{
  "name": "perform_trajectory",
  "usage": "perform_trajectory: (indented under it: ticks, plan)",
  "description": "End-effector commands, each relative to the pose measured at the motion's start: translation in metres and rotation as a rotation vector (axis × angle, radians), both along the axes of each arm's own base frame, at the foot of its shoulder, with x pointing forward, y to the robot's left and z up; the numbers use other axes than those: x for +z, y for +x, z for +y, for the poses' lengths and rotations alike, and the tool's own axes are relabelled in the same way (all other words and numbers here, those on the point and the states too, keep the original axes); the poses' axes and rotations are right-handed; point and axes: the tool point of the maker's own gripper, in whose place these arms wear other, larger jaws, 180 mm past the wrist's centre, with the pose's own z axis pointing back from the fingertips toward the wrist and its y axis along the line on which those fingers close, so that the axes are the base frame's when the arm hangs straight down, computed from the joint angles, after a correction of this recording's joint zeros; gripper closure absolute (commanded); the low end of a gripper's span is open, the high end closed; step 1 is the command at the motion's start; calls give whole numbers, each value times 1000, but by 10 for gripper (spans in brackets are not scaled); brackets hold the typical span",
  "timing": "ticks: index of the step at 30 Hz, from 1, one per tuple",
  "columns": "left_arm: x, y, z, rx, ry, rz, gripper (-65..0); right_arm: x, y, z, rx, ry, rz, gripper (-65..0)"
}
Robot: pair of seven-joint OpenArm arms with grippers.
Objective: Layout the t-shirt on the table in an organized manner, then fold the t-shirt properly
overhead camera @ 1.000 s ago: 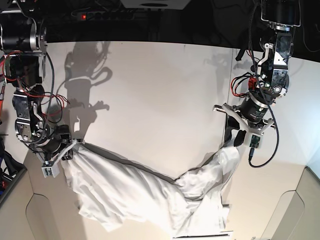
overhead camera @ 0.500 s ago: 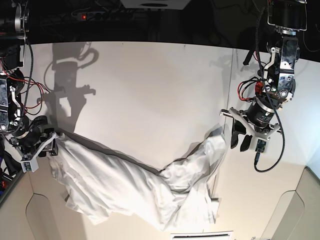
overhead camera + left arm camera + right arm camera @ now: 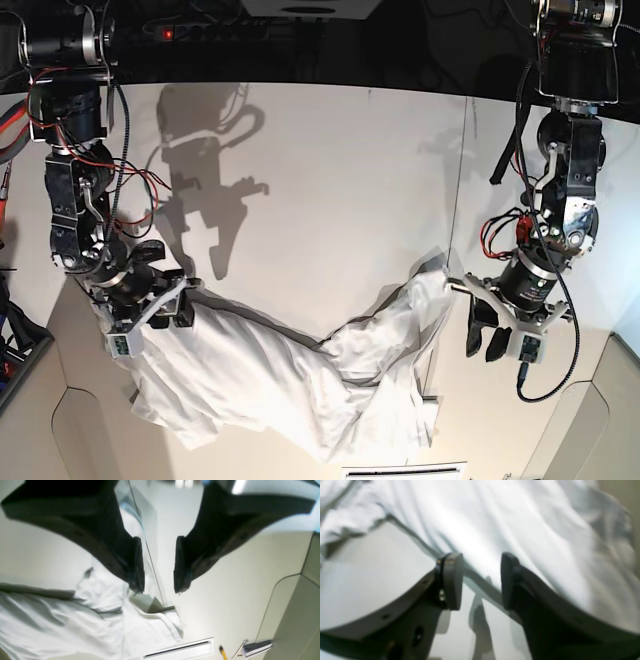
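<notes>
While the t-shirt (image 3: 300,385) lies crumpled (one long diagonal heap) along the counter's (image 3: 330,190) near edge, left gripper (image 3: 486,328) just beside its raised end, jaws apart and empty, right gripper (image 3: 160,300) at its opposite end, jaws apart, gripping nothing.

The table (image 3: 320,160) is a broad, matte white top with a thin dark seam (image 3: 455,200) running from its far edge toward the near edge on the side of the left arm. The t-shirt (image 3: 290,385) lies directly on it, white and rumpled, stretched in a wrinkled band across the near part of the surface; one end crosses the seam. Near the front edge, just beyond the cloth, sits a flat white strip with a dark slot (image 3: 178,648)
</notes>
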Motion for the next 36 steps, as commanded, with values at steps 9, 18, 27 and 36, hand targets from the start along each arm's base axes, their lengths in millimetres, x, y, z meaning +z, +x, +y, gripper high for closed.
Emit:
perform_trajectory:
  ticks: [9, 18, 27, 36]
  plan:
    - [-3, 70, 34, 88, -88, 48, -234, 13, 10, 48, 99, -27, -55, -246]
    - [-28, 95, -12, -60, -8, 174, -325, -12, 7, 55, 138, -176, -33, -246]
    - [3, 127, -82, -63, -49, 124, -330, -29, 2, 50, 132, -181, 18, -246]
    - [-22, 135, -66, 14, 63, 205, -330, -29, 2, 50, 131, -181, 19, -246]
